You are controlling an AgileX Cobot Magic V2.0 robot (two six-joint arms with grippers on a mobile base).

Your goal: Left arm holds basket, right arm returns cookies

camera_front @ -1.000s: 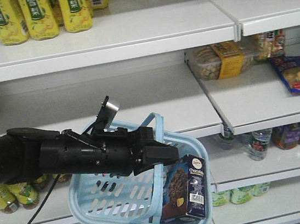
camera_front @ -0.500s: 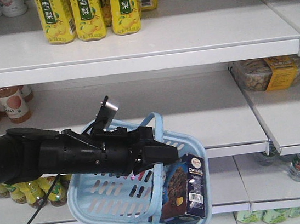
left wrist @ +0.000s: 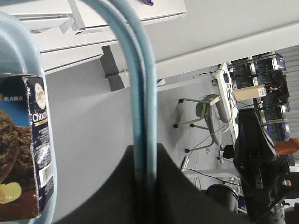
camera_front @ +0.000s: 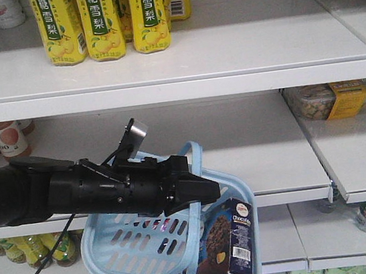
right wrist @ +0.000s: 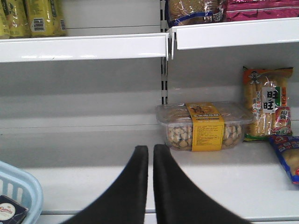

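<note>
My left arm reaches in from the left of the front view, and my left gripper [camera_front: 200,190] is shut on the two looped handles [camera_front: 193,169] of the light blue basket [camera_front: 117,254]. The basket hangs tilted in front of the shelves. The navy cookies box [camera_front: 227,242] stands upright in its right corner. In the left wrist view the handles [left wrist: 140,93] run down between the dark jaws of the left gripper [left wrist: 145,156], with the cookies [left wrist: 21,149] at the left edge. My right gripper [right wrist: 150,151] is shut on nothing, facing the middle shelf, with the basket [right wrist: 21,186] at its lower left.
Yellow drink bottles [camera_front: 100,19] stand on the top shelf [camera_front: 225,50]. A clear tub of snacks with a yellow band [right wrist: 205,126] and packaged snacks [right wrist: 266,102] sit on the middle shelf to the right. More bottles [camera_front: 7,136] stand at the left behind my left arm.
The view has shifted: the shelf contents slid to the right in the frame. The left gripper keeps its hold on the handles, and the basket hangs slightly lower.
</note>
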